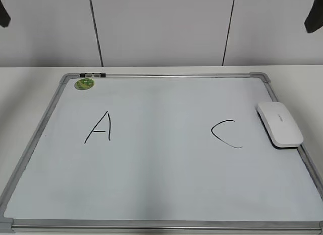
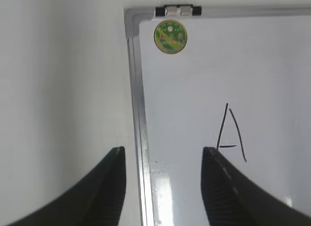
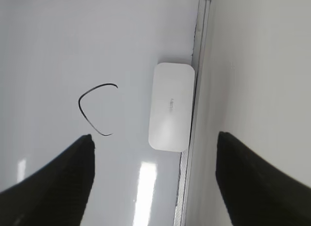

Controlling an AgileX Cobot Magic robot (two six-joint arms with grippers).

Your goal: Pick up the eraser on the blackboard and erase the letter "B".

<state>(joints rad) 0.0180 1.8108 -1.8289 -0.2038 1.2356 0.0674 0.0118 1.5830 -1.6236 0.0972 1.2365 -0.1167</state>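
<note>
The blackboard [image 1: 161, 184] is a white board in a grey frame, lying flat on the table. A black "A" [image 1: 99, 128] is at the left and a black "C" [image 1: 226, 134] at the right. Between them the board is bare white, and no letter "B" shows. The white eraser [image 1: 280, 124] lies on the board's right edge, beside the "C". My left gripper [image 2: 163, 150] is open and empty, high over the board's left frame [image 2: 136, 90] near the "A" [image 2: 229, 133]. My right gripper [image 3: 155, 136] is open and empty, high above the eraser [image 3: 171, 107] and the "C" [image 3: 95, 109].
A round green sticker [image 1: 84, 84] and a black-and-silver clip [image 1: 92, 74] sit at the board's far left corner. The white table [image 1: 20, 93] runs round the board, with a grey panelled wall behind. Dark arm parts show at the top corners [image 1: 315, 17].
</note>
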